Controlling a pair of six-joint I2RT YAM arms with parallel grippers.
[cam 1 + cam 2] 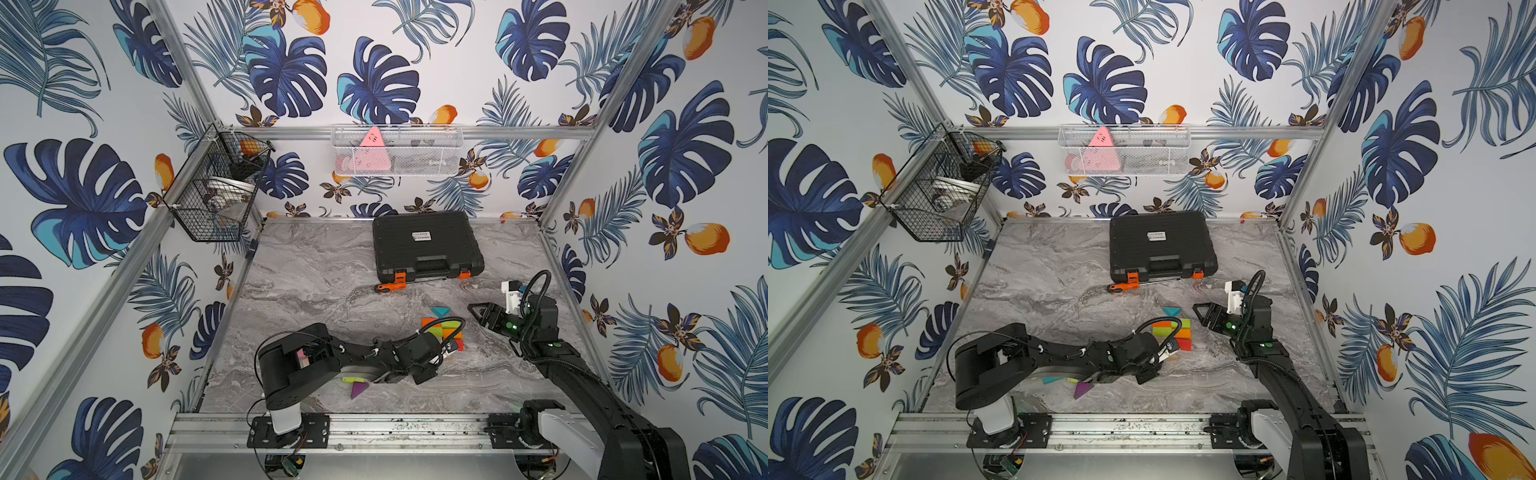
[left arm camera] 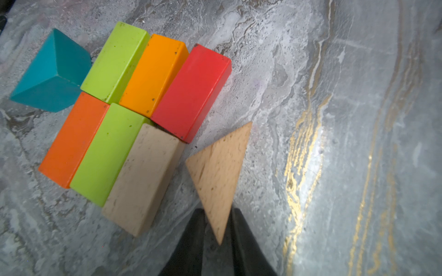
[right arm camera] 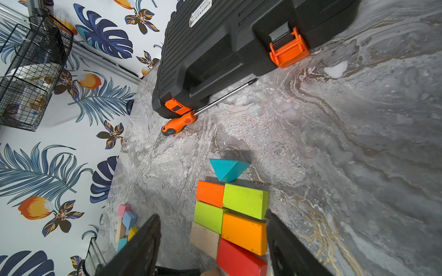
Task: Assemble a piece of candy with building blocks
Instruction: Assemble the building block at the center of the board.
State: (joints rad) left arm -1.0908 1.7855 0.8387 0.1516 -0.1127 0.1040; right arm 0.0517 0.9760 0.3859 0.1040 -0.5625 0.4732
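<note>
Wood fills the left claw (image 2: 217,211): its two dark fingers (image 2: 191,239) are clamped on the narrow corner of a plain wood triangle (image 2: 218,172), whose broad end points away from the claw. Whether the triangle rests on the surface (image 2: 346,119) or hangs just above it cannot be told.

Just beyond the triangle, across a narrow gap on its far side, lies the block cluster, right of the surface's middle. It is two columns of three oblong blocks packed long side to long side.
- Left column, near to far: plain wood block (image 2: 143,179), green block (image 2: 107,153), orange block (image 2: 71,141).
- Right column, set slightly nearer: red block (image 2: 191,93), amber block (image 2: 153,74), second green block (image 2: 114,62).

The triangle's broad end comes closest to the near sides of the plain wood block and the red block. A teal triangle (image 2: 51,71) touches the cluster's far end, where the two columns meet.

To the right of the cluster the right claw (image 1: 477,316) hovers with its jaws wide apart, tips pointing left. In the right wrist view its fingers frame the cluster without touching it.

Near left, partly under the left arm, loose blocks lie well apart from the cluster, among them a purple triangle (image 1: 359,390). Farther off are an orange-handled screwdriver (image 1: 390,287) and, just behind it, a black case (image 1: 426,245).
</note>
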